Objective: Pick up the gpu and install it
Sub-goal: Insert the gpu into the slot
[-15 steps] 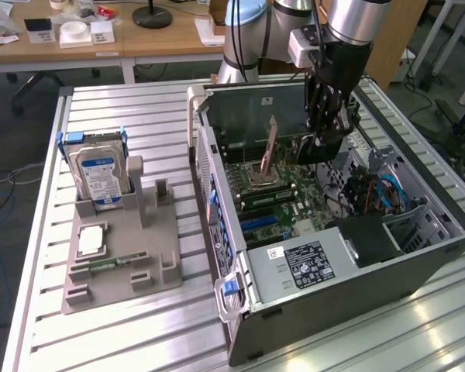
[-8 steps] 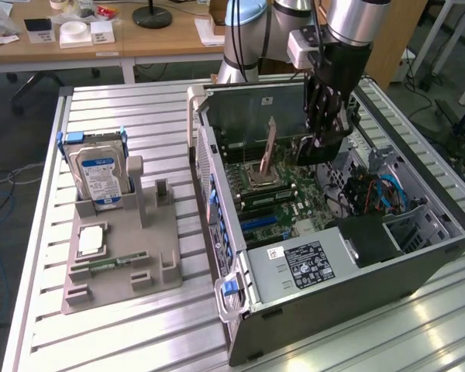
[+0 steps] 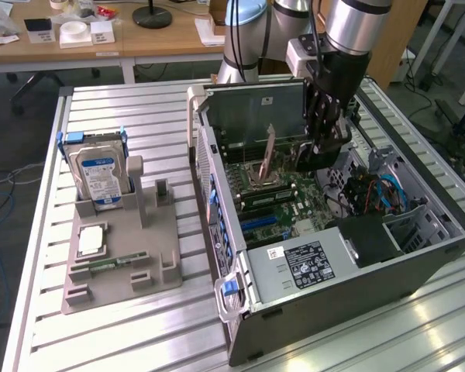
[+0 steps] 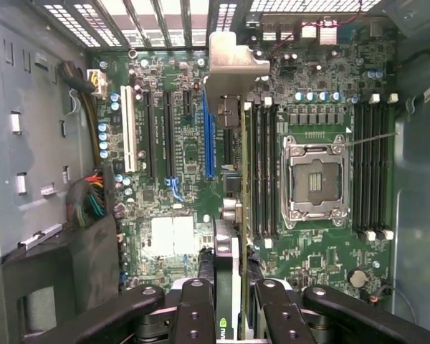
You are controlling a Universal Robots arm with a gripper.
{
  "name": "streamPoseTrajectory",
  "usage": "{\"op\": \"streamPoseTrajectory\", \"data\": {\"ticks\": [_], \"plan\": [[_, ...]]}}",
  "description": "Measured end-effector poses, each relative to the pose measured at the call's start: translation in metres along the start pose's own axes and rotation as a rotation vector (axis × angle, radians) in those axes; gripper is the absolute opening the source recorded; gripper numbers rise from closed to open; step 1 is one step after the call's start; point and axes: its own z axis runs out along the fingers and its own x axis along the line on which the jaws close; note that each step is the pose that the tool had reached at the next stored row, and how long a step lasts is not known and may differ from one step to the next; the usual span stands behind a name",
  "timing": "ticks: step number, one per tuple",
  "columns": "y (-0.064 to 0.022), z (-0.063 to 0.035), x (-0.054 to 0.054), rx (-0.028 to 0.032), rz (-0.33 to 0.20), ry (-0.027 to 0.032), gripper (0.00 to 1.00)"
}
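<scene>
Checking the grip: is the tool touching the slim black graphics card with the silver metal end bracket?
Touching. The wrist view shows the tool closed on the slim black graphics card, with a finger pressed against each face.

The arm (image 3: 356, 23) is built of smooth silver-grey tubular segments, and one joint is closed by a pale blue round cap (image 3: 244, 12). A black cable (image 3: 315, 27) is run alongside the last segment, and a small light grey box (image 3: 301, 54) is fixed at the wrist. The gripper (image 3: 322, 149) is finished in matt black throughout. In the wrist view it is seen to be made of flat, round-ended link bars (image 4: 129, 304) and two straight fingers (image 4: 195, 308), each marked by round pivot pins and small recessed screw holes.
</scene>
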Motion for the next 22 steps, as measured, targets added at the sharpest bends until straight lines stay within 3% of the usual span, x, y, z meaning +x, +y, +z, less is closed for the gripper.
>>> {"op": "streamPoseTrajectory", "data": {"ticks": [9, 14, 22], "plan": [[0.0007, 0.0016, 0.0, 0.0, 0.0, 0.0, 0.27], [0.002, 0.0072, 0.001, 0.0001, 0.0, 0.0005, 0.27], [0.0132, 0.0103, 0.001, 0.0, 0.0, 0.0007, 0.27]]}}
